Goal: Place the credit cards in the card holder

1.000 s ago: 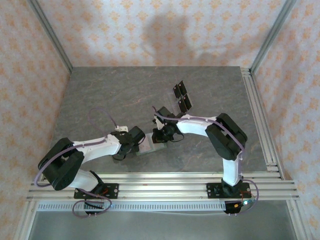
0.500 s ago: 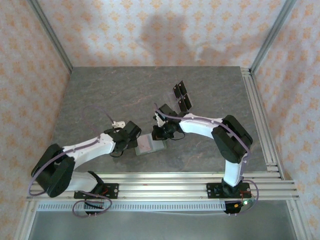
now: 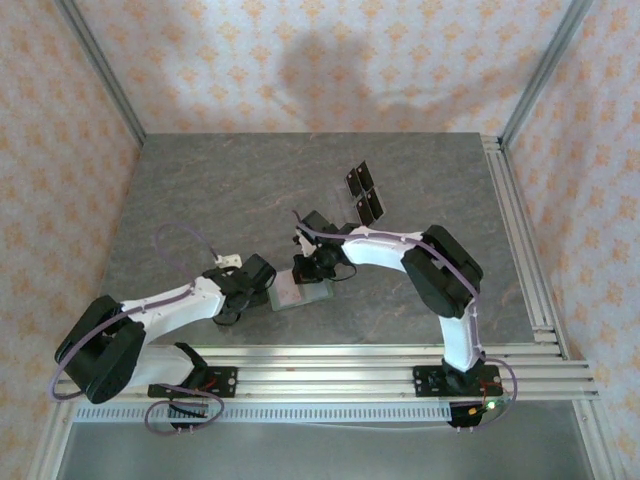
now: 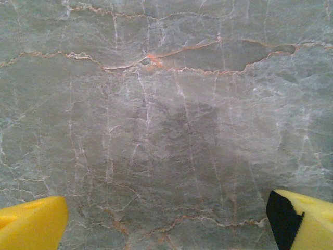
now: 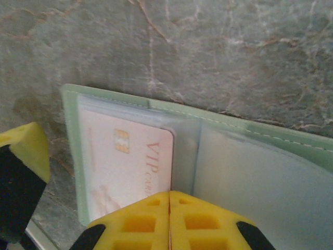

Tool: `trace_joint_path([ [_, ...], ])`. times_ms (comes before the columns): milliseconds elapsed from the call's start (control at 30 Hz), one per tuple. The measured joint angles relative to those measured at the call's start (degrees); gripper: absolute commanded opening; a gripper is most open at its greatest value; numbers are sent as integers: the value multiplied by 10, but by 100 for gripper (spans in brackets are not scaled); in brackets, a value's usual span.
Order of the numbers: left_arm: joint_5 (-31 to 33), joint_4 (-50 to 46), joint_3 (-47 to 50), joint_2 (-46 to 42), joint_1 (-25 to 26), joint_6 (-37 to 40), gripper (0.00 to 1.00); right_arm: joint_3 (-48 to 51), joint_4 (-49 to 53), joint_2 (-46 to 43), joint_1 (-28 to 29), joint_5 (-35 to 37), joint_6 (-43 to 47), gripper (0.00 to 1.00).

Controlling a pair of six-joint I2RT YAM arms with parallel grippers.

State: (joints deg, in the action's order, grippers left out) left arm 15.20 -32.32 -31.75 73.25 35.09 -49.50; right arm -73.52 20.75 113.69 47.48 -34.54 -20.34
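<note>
Card holder [image 3: 291, 296] under right claw [image 3: 308, 270], black credit cards [image 3: 365, 194] beyond

The worktop [image 3: 200, 200] was seen as grey-green stone-look slab, veined in rust and white, smooth with a dull sheen. The card holder [image 5: 291, 138] was made of soft matt sage-green material, stitched along the rim and lined with clear glossy plastic sleeves. A pale pink card [image 5: 125, 161] was seen, smooth, under one sleeve. At 1 o'clock from the holder, black cards [image 3: 365, 195] were shown glossy. The jaws of the right gripper [image 5: 93, 198] were faced in matt yellow plastic.

Open card holder [image 5: 270, 172] holds 1 pink card [image 5: 130, 166].
</note>
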Motion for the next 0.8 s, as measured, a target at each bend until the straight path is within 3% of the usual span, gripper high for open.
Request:
trace_joint_path([
  [300,-7,17,0,14,0,0,100,-6,0,2,5,-9,0,7],
  [433,-14,24,1,13,0,0,100,-6,3,-4,9,-11,-1,16],
  [567,-34,50,15,-14,0,1,100,3,11,-50,7,2,3,28],
  [800,-99,137,30,-52,0,0,100,66,14,-140,-20,37,9,28],
])
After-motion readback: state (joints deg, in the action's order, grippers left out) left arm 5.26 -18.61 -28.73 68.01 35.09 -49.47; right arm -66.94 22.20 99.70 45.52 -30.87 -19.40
